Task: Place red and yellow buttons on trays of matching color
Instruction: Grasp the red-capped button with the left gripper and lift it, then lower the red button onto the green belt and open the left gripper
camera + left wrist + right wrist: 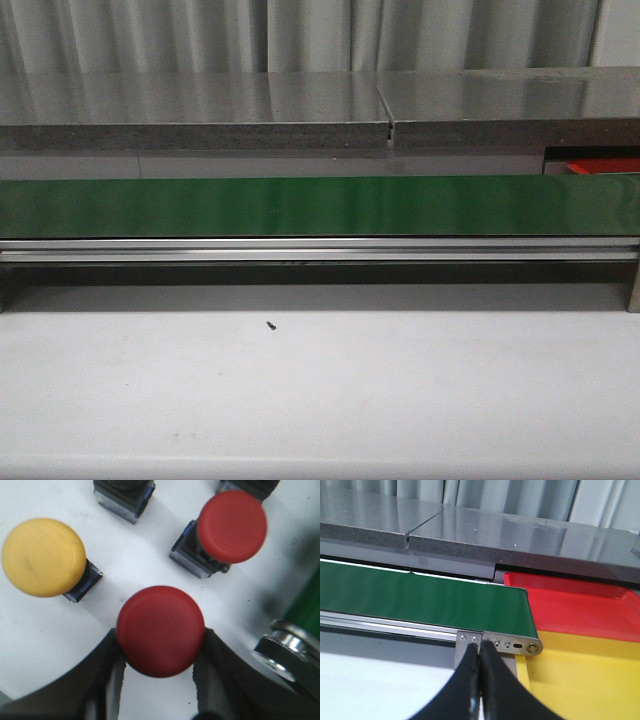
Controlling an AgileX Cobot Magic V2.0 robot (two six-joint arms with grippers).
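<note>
In the left wrist view my left gripper (160, 639) is shut on a red button (160, 625), its black fingers (112, 652) pressed against both sides of the round cap. On the white table beside it stand a second red button (232, 526) and a yellow button (44, 557), each on a grey base. In the right wrist view my right gripper (480, 647) is shut with nothing in it, near the belt's end. Past it lie the yellow tray (580, 675) and, farther back, the red tray (580, 605). The front view shows neither gripper.
A green conveyor belt (320, 205) crosses the table on a metal rail, with a grey counter (200, 110) behind. A corner of the red tray (605, 165) shows at the right. Another button base (124, 497) and the belt's metal roller end (280, 650) lie near my left gripper.
</note>
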